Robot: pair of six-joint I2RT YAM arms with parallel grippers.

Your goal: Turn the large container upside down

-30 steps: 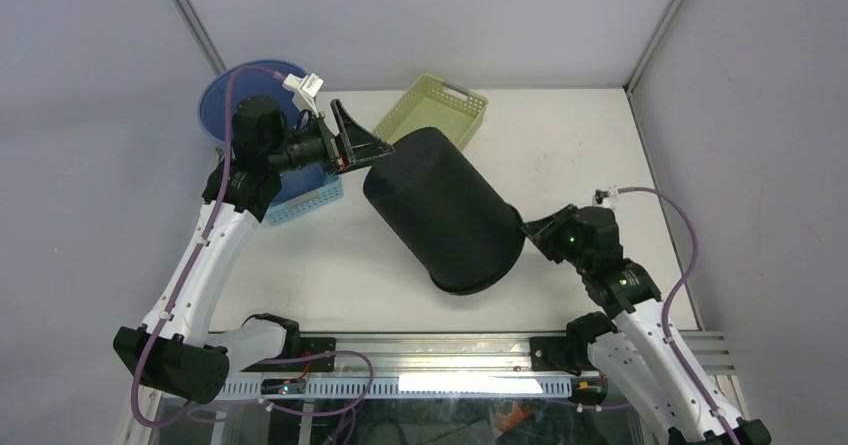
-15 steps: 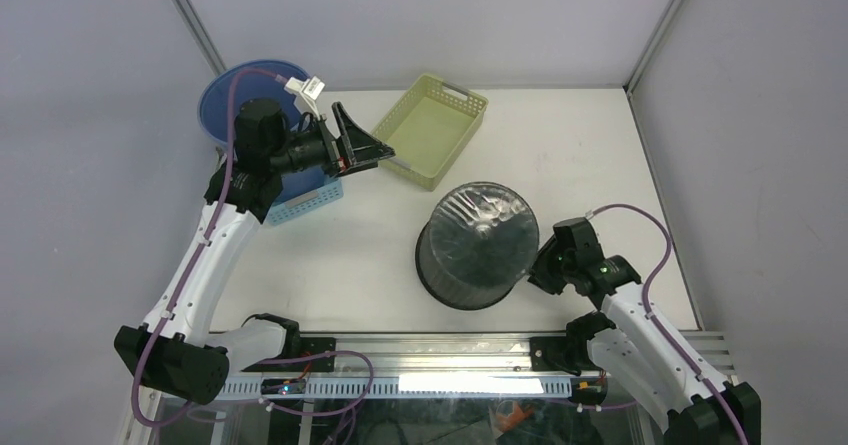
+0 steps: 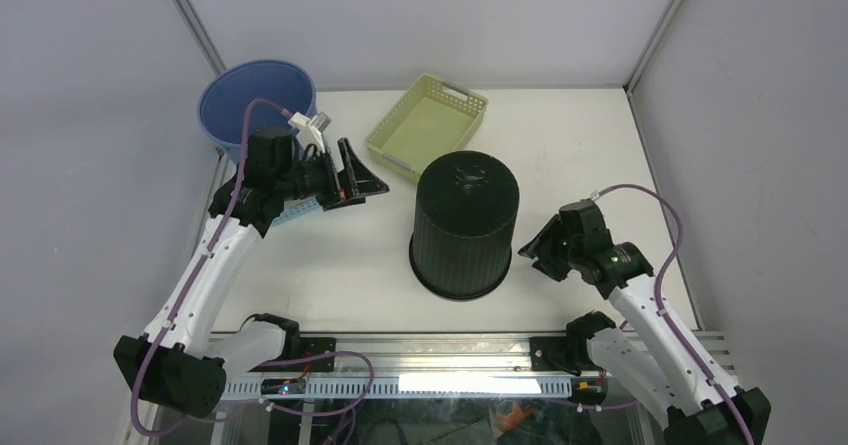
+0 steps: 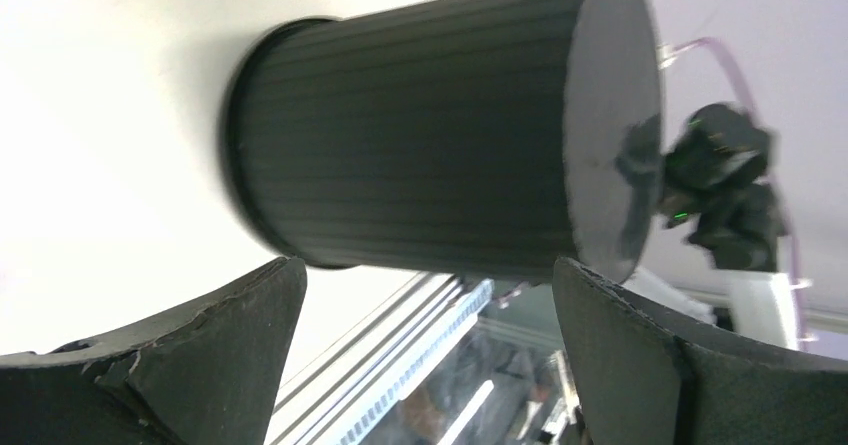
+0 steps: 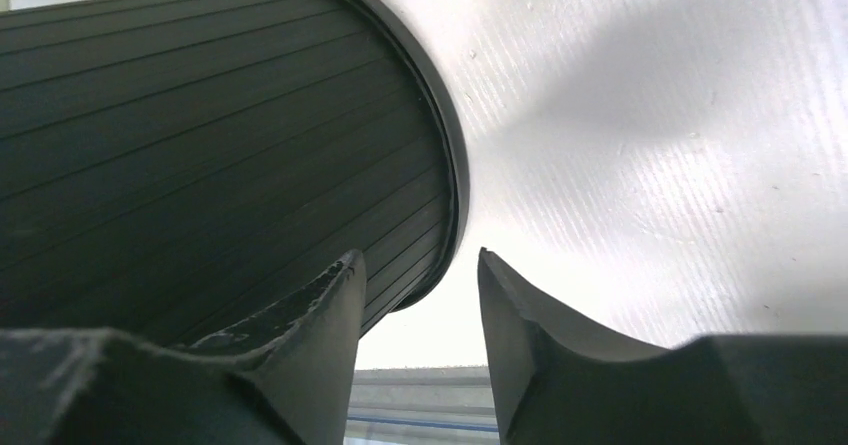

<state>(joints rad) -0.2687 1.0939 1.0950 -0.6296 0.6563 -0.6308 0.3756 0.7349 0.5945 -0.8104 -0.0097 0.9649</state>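
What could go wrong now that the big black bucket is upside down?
1. The right gripper hangs open close beside the rim of the black container. A sideways swing might knock it over.
2. The green basket lies just behind the container, so a shove could push the two together.

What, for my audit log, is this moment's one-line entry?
large container: upside down on table | left gripper: open, apart | right gripper: open, beside rim | task: looks done
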